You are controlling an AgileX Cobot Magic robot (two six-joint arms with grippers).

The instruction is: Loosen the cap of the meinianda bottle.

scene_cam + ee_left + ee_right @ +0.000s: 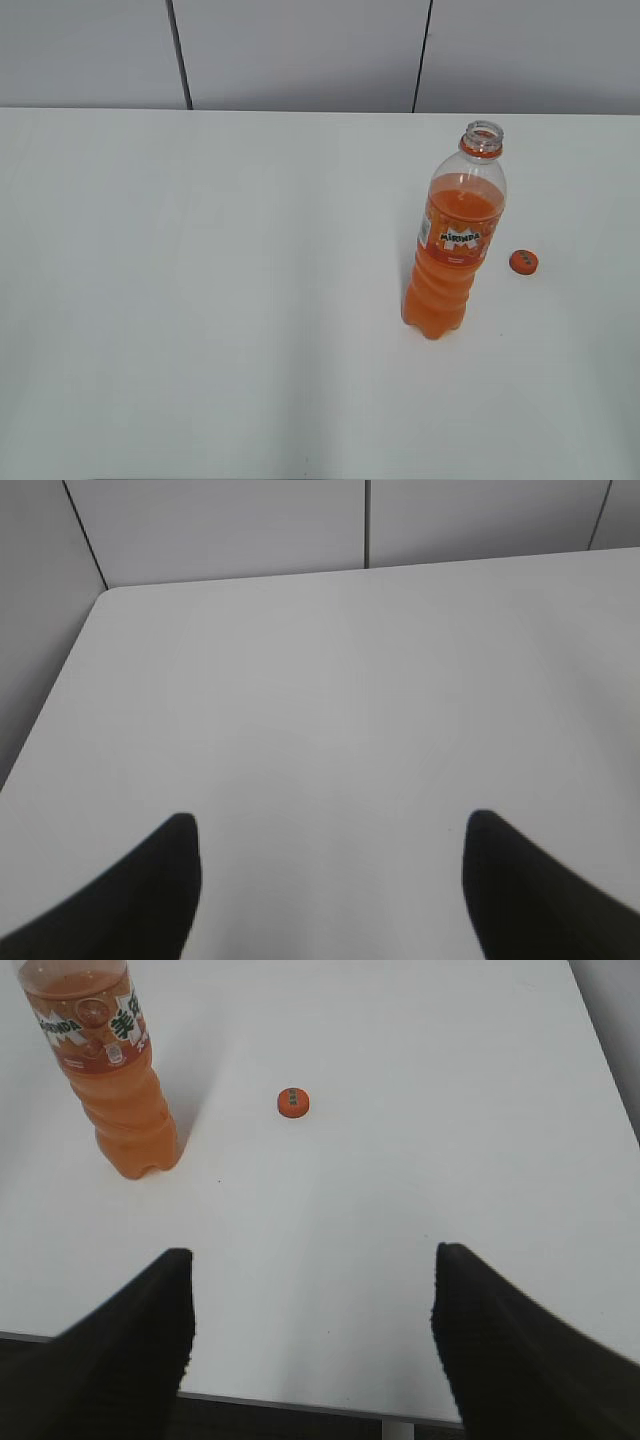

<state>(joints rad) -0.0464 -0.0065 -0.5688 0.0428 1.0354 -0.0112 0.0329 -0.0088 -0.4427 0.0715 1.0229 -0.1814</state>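
My right gripper [312, 1335] has its fingers [135, 1345] spread wide with nothing between them, hanging over the near edge of the tabletop [420, 1110]. My left gripper [330, 875] is the same: fingers [155, 880] parted, empty, looking out over bare white surface with no task object in its view. Neither arm shows in the exterior view.

Taking the Mirinda bottle [455, 245] as my landmark: it stands upright on the right part of the tabletop [200, 300], still well filled with orange drink, and its threaded mouth is open, with only the orange neck ring left below it. The cap [523, 262] lies flat on the tabletop just to the right of the bottle's lower half, apart from it and not touching, its marked top facing up. From my right wrist view, the bottle [105, 1070] sits ahead and to the left of the fingers and the cap [293, 1102] ahead, to the right of the bottle.

I judge the job done, and more than done: the cap is fully off rather than merely loosened. Both grippers are well clear of the bottle, so I see nothing left but to stay parked.
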